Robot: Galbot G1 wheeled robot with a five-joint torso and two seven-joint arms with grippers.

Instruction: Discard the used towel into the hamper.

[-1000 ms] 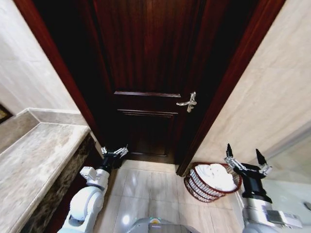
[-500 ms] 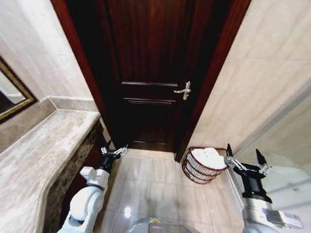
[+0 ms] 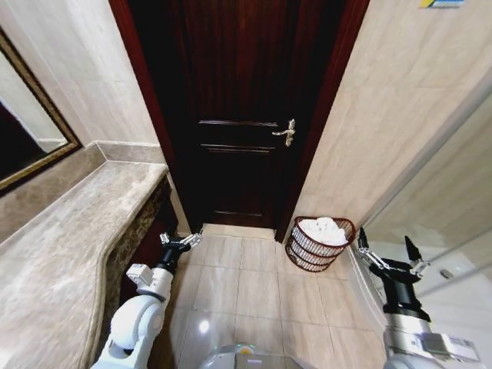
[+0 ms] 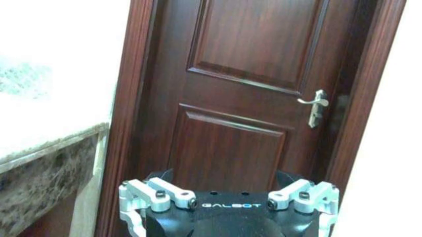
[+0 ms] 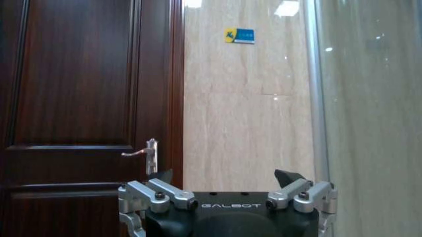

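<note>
- The door (image 3: 242,115) is standing straight ahead, between the wall on the left and the wall on the right.
- The door handle (image 3: 285,132) is sitting on the door's right side.
- The counter (image 3: 69,246) is running along the left wall, ending just beside the door frame.
- The mirror (image 3: 27,131) is hanging on the left wall above the counter.
- The hamper (image 3: 319,244) is sitting on the floor (image 3: 254,284) against the right wall, just right of the door frame.
- The towel (image 3: 323,230) is lying in the hamper.
- The left gripper (image 3: 181,241) is hanging low beside the counter's front.
- The right gripper (image 3: 388,256) is hanging right of the hamper, apart from it.
</note>
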